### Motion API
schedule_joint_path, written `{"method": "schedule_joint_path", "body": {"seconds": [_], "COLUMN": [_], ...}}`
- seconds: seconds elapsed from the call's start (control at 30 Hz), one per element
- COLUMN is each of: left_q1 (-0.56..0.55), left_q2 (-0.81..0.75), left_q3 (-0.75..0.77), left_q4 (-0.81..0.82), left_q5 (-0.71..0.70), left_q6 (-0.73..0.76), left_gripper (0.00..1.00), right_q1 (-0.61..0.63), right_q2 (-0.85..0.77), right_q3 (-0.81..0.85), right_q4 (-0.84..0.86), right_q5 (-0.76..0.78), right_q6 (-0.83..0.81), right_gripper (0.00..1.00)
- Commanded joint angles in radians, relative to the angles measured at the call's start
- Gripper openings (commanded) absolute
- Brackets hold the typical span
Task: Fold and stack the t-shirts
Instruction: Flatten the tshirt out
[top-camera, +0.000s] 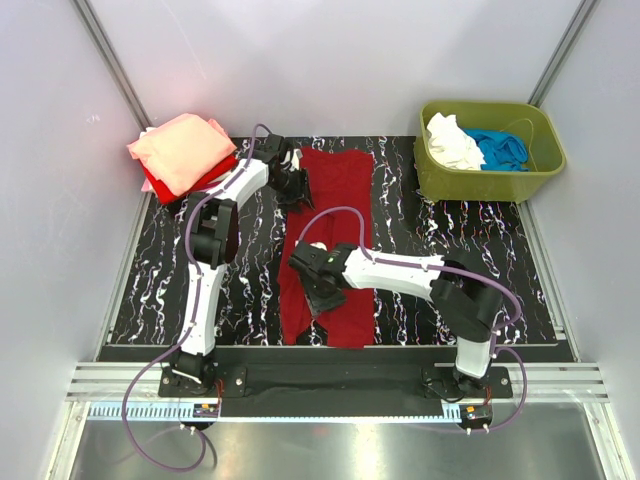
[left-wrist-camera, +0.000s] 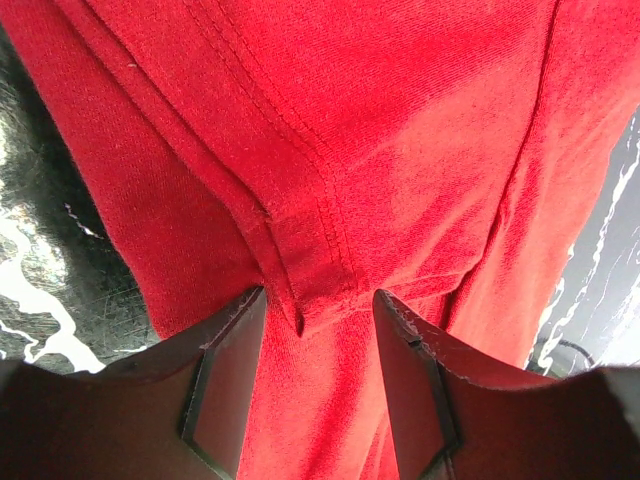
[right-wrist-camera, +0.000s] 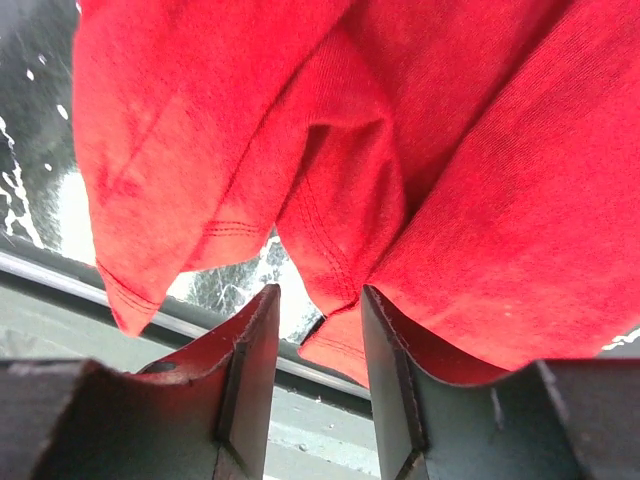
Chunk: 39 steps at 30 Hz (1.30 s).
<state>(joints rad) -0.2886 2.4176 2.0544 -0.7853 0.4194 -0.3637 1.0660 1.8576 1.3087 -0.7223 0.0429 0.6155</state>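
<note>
A dark red t-shirt (top-camera: 335, 215) lies stretched lengthwise down the middle of the black marbled mat. My left gripper (top-camera: 292, 185) is at its far left edge; in the left wrist view (left-wrist-camera: 320, 295) its jaws are open and straddle a stitched seam fold of the shirt (left-wrist-camera: 400, 130). My right gripper (top-camera: 318, 295) is over the shirt's near left part; in the right wrist view (right-wrist-camera: 320, 290) its jaws are open with a hemmed fold of the shirt (right-wrist-camera: 340, 230) between the tips. Folded salmon-pink (top-camera: 182, 150) and bright red (top-camera: 163, 187) tees are stacked at the far left.
An olive-green tub (top-camera: 470, 185) stands at the far right with a white tee (top-camera: 453, 142) and a blue tee (top-camera: 498, 148) in it. The mat's near edge and a metal rail (right-wrist-camera: 230, 335) run just past the shirt's hem. Grey walls enclose the table.
</note>
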Motion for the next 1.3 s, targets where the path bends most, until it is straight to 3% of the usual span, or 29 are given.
{"method": "schedule_joint_path", "body": {"seconds": [0.0,0.33,0.43,0.5,0.53,0.7,0.87,1.07,1.13,1.17,1.2,1.27], "left_q1": [0.003,0.005,0.005,0.005,0.005,0.006,0.014,0.029,0.029,0.029,0.029,0.029], "left_q2": [0.017,-0.015,-0.009,0.009,0.017,0.070,0.138,0.161,0.158,0.153,0.135,0.086], "left_q3": [0.020,0.000,0.010,0.027,0.045,0.099,0.194,0.213,0.213,0.211,0.201,0.179], "left_q4": [-0.014,-0.006,-0.005,-0.009,-0.017,-0.041,-0.084,-0.088,-0.088,-0.089,-0.089,-0.086], "left_q5": [-0.014,-0.008,-0.007,-0.005,-0.007,-0.010,-0.019,-0.022,-0.013,-0.008,-0.001,0.001], "left_q6": [0.029,0.028,0.028,0.028,0.028,0.028,0.039,0.029,0.023,0.020,0.019,0.014], "left_gripper": [0.53,0.53,0.53,0.53,0.53,0.53,0.53,0.54,0.53,0.53,0.53,0.53], "right_q1": [0.002,-0.005,-0.006,-0.005,0.002,0.057,0.198,0.252,0.252,0.252,0.250,0.250], "right_q2": [-0.006,0.167,0.175,0.176,0.172,0.111,-0.011,-0.130,-0.165,-0.175,-0.182,-0.184], "right_q3": [0.063,0.124,0.124,0.121,0.107,0.015,-0.100,-0.170,-0.148,-0.129,-0.108,-0.014], "right_q4": [-0.029,-0.005,-0.008,-0.020,-0.020,0.017,0.017,0.000,-0.023,-0.038,-0.061,-0.135], "right_q5": [0.080,0.069,0.058,0.032,0.020,-0.104,-0.207,-0.327,-0.348,-0.339,-0.303,-0.228], "right_q6": [0.001,-0.017,-0.019,-0.016,-0.016,-0.003,0.024,0.061,0.055,0.046,0.040,0.004], "right_gripper": [0.45,0.37,0.31,0.22,0.12,0.01,0.00,0.00,0.11,0.25,0.49,0.66]}}
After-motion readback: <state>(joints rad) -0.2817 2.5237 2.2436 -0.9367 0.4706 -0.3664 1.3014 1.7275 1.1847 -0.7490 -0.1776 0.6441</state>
